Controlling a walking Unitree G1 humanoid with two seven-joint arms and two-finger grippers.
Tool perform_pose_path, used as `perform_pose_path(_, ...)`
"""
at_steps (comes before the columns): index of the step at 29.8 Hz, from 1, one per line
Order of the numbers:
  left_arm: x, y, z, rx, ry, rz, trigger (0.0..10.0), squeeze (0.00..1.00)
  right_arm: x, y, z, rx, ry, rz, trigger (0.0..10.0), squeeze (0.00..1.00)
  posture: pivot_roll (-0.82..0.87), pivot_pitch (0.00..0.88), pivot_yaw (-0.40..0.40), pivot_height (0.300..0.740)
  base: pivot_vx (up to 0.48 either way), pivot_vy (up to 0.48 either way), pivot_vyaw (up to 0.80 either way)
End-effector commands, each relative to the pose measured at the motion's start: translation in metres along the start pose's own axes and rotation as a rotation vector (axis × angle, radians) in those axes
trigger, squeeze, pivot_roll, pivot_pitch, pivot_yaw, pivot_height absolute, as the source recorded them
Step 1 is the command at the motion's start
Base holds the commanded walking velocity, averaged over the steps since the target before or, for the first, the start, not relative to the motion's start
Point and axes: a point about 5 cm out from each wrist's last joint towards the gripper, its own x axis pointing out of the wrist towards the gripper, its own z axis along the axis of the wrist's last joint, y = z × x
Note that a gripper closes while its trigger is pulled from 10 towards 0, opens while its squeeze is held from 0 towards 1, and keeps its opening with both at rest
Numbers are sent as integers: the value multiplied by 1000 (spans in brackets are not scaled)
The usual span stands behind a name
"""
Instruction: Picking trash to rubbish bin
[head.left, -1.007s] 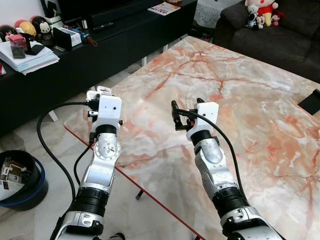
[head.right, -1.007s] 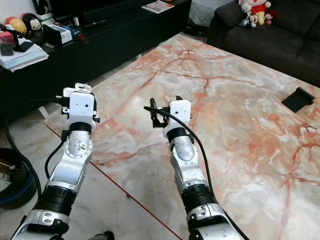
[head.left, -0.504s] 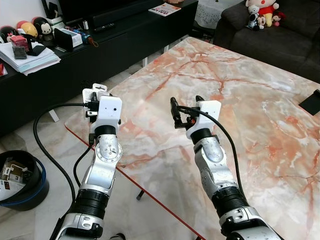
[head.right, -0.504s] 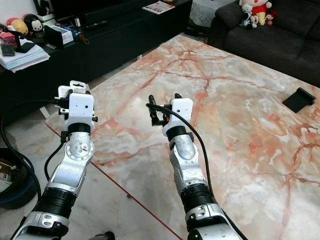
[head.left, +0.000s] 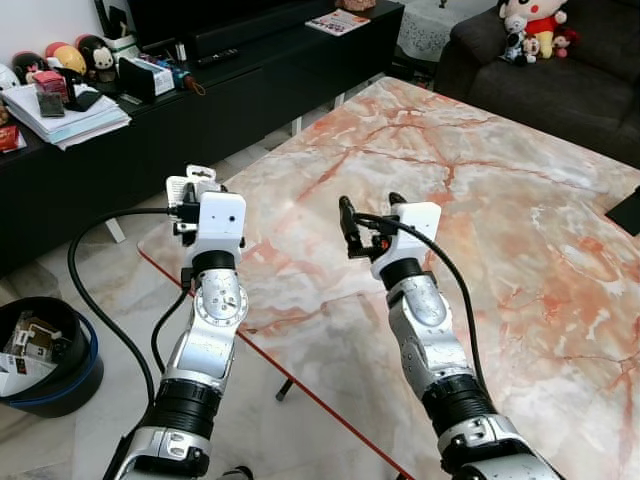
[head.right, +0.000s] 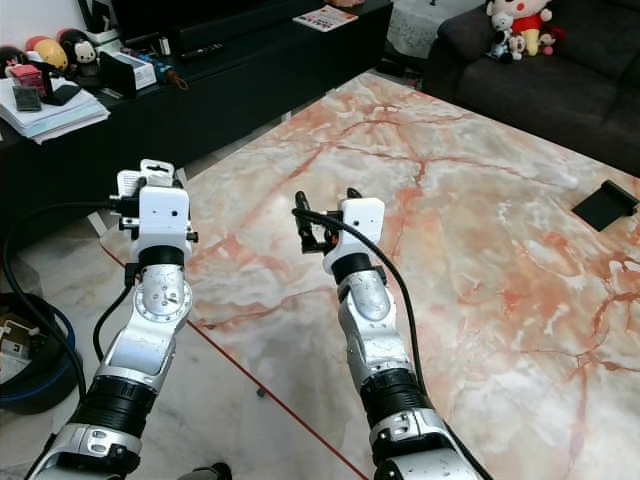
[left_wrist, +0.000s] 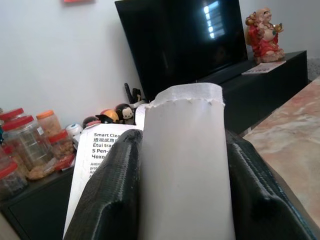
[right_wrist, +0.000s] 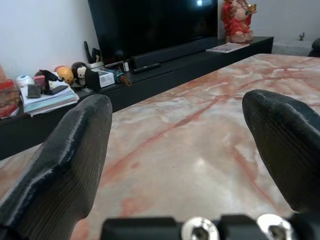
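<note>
Surface: I see a pink-veined marble surface (head.left: 480, 190) across centre and right, a black object (head.right: 605, 200) near its right edge.
Floor: pale tiled floor (head.left: 110, 275) at left, bin (head.left: 45, 345) lower left.

Two silver arms with black elbow collars end in white boxy wrist blocks; a black cable (head.left: 95, 300) loops beside the left arm (head.left: 205, 340), textured black jaws ahead.

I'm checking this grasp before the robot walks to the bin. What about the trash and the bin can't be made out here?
- White packet: left wrist view, black fingers cover both sides; its lower end is cut off by the frame.
- Its printed card: text partly hidden behind the packet, too small to read fully.
- Rubbish bin: left eye view, cut off by the frame edge; contents too small to identify.
</note>
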Motion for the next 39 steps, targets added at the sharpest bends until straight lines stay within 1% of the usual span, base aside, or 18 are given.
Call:
perform_pose_path(1, 0, 1, 5, -20, -20, 15, 10000, 0, -2, -2, 0, 16, 1, -9, 10000, 0, 17, 78, -69, 740, 0, 0, 0)
perform_pose_path(9, 0, 5, 3, -17, -14, 28, 10000, 0, -2, -2, -1, 19, 2, -8, 10000, 0, 19, 94, -67, 740, -269, 0, 0)
perform_pose_path(23, 1, 5, 4, -19, -11, 31, 10000, 0, -3, -4, -1, 16, 6, -14, 10000, 0, 16, 105, -66, 740, -277, 0, 0)
perform_pose_path(39, 2, 9, 0, -9, 6, 45, 10000, 0, -4, -3, -4, 4, 25, 6, 10000, 0, 14, 110, -69, 740, -246, 0, 0)
